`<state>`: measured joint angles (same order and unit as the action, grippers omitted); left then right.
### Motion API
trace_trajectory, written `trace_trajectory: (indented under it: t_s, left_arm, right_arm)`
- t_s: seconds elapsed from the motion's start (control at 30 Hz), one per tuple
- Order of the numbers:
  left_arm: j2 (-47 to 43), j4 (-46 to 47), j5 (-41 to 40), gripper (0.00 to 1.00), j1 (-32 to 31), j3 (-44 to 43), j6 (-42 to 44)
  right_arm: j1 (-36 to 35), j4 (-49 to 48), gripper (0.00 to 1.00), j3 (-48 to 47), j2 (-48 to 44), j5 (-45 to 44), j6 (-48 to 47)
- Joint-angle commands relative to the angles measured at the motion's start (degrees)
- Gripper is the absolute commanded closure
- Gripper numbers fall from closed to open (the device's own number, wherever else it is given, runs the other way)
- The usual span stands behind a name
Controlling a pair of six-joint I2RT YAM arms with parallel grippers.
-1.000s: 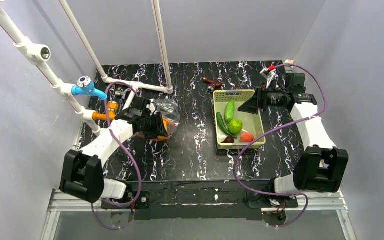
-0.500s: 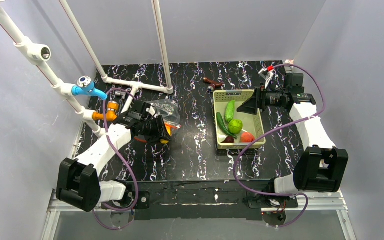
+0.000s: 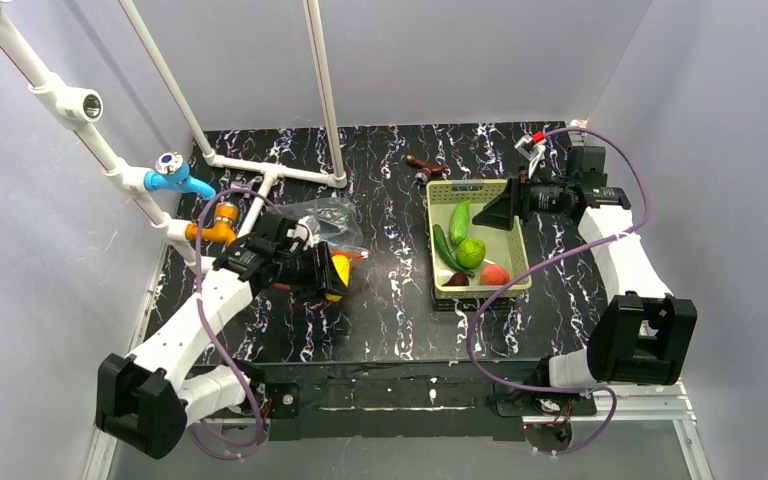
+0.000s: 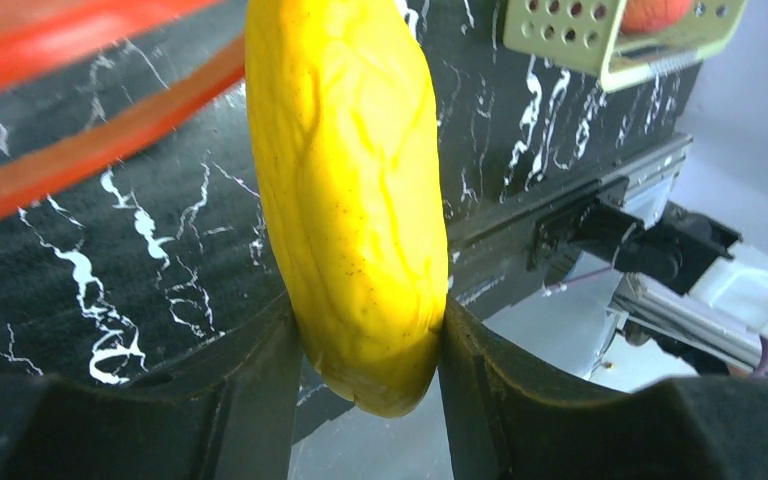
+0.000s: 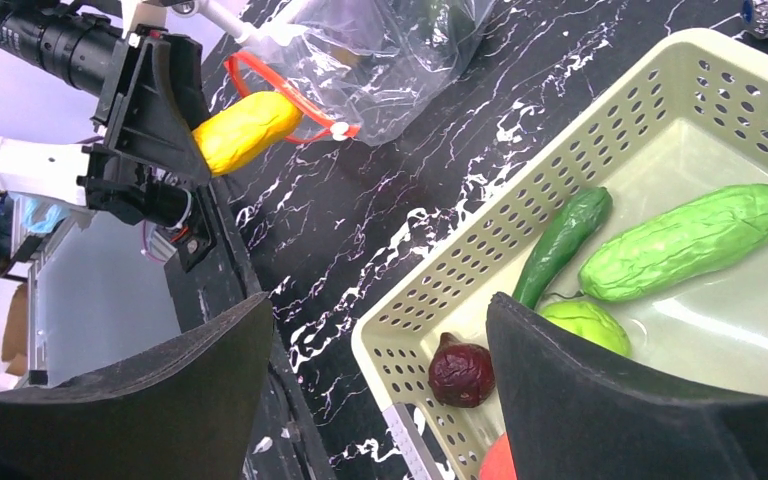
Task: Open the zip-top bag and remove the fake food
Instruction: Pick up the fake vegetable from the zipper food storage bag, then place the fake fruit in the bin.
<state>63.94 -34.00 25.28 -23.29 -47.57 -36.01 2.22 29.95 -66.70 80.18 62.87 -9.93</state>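
Note:
My left gripper (image 3: pixel 336 277) is shut on a yellow fake-food piece (image 4: pixel 355 180), just outside the red-orange mouth of the clear zip-top bag (image 3: pixel 328 218). The bag lies crumpled at the left of the table and shows in the right wrist view (image 5: pixel 380 50), with the yellow piece (image 5: pixel 245 128) beside its zipper. My right gripper (image 3: pixel 495 210) is open and empty over the right rim of the yellow-green basket (image 3: pixel 444 190). In the basket lie a bumpy green cucumber (image 5: pixel 695 240), a slim dark green one (image 5: pixel 560 240), a green round fruit (image 5: pixel 585 322), a dark red-purple piece (image 5: pixel 462 368) and a red-orange tomato (image 3: pixel 494 273).
A brown object with a handle (image 3: pixel 424 165) lies behind the basket. White pipes with a blue valve (image 3: pixel 175 175) and an orange fitting (image 3: pixel 218 224) stand at the far left, close to my left arm. Grey walls enclose the table.
My left gripper has drawn back out of the bag toward the near right with the yellow piece in it. The right arm has barely moved.

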Motion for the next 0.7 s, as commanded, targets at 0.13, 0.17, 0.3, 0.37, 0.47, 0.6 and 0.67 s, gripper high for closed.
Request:
trace_trajectory:
  t_s: [0.13,0.17,0.3,0.37,0.47,0.6,0.67]
  left_arm:
    - [-7.46,-4.04,5.43,1.00,-0.97,0.81,5.17]
    - [-7.75,-4.12,6.31,1.00,-0.97,0.89,5.69]
    - [-8.53,-3.74,10.59,1.00,-1.06,0.61,7.20]
    - [-9.16,-2.83,13.72,1.00,-1.14,0.24,7.81]
    - [-10.25,0.63,19.82,1.00,-1.90,0.02,7.36]
    - [-9.89,6.38,20.24,1.00,-5.94,-1.83,5.81]
    - [-7.67,10.57,19.02,1.00,-8.56,-3.23,4.95]
  right_arm:
    - [-0.37,-3.26,0.16,-1.44,-1.19,3.04,3.10]
    - [-0.37,-3.57,0.16,-1.38,-1.31,3.04,3.58]
    - [-0.38,-4.62,0.16,-0.99,-1.94,3.04,4.50]
    - [-0.37,-4.73,0.16,-0.83,-1.96,3.04,4.50]
    - [-0.37,-4.90,0.16,-0.72,-1.80,3.04,4.50]
    - [-0.37,-4.74,0.16,-0.78,-1.57,3.04,4.50]
    - [-0.31,-4.58,0.16,-0.93,-1.61,3.04,4.50]
